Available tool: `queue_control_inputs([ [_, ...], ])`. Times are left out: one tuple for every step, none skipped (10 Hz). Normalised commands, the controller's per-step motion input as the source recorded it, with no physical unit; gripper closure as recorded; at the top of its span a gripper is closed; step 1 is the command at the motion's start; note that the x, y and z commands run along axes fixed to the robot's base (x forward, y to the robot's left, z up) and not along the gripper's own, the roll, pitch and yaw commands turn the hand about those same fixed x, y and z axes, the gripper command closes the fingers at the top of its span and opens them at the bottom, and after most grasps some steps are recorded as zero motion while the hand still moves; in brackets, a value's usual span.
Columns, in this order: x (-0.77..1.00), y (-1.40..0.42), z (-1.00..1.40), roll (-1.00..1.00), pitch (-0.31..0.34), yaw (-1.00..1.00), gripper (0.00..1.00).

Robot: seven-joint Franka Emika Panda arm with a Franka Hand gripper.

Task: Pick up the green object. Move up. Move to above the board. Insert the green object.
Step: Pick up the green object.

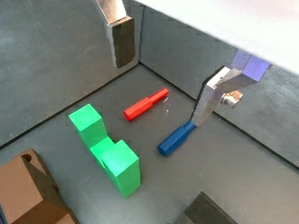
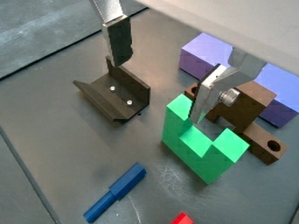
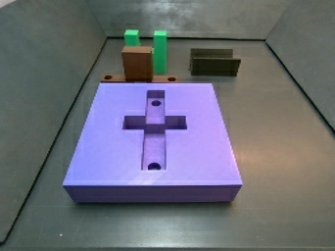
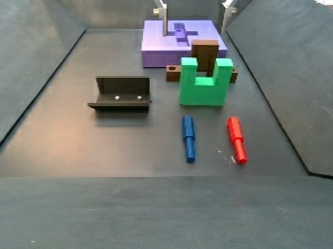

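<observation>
The green object (image 4: 204,83), a bright green U-shaped piece, stands prongs-up on the floor in front of the board (image 4: 182,41) and shows in both side views (image 3: 144,44). A brown block (image 4: 204,53) stands right behind it, between it and the board. In both wrist views my gripper (image 1: 160,92) (image 2: 162,89) hangs open well above the floor with nothing between its fingers. The green object (image 2: 198,140) lies below and beside one finger (image 2: 211,96), outside the gap. The lavender board (image 3: 157,127) has a cross-shaped recess and two small holes.
The dark fixture (image 4: 120,94) stands left of the green object, also in a wrist view (image 2: 114,94). A blue piece (image 4: 188,138) and a red piece (image 4: 237,139) lie side by side on the floor nearer the front. Grey walls enclose the floor.
</observation>
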Motion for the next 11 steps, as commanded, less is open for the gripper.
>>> queue_control_inputs([
  [0.00,0.00,0.00,0.00,0.000,0.00,0.00],
  [0.00,0.00,0.00,-0.01,0.000,0.00,0.00],
  [0.25,-0.22,-0.18,0.00,0.000,-0.13,0.00],
  [0.33,-0.30,-0.55,-0.10,-0.133,-0.15,0.00],
  [0.31,-0.40,-0.65,-0.12,-0.190,-0.12,0.00],
  [0.25,-0.17,-0.56,-0.20,-0.196,-0.09,0.00],
  [0.00,0.00,-0.49,-0.25,-0.194,0.00,0.00],
  [0.00,0.00,-0.43,-0.29,-0.196,0.00,0.00],
  [0.00,0.00,-0.37,-0.27,-0.181,0.02,0.00],
  [0.00,-0.03,-0.29,-0.23,-0.150,0.07,0.00],
  [-0.03,-0.09,-0.27,-0.18,-0.130,0.01,0.00],
])
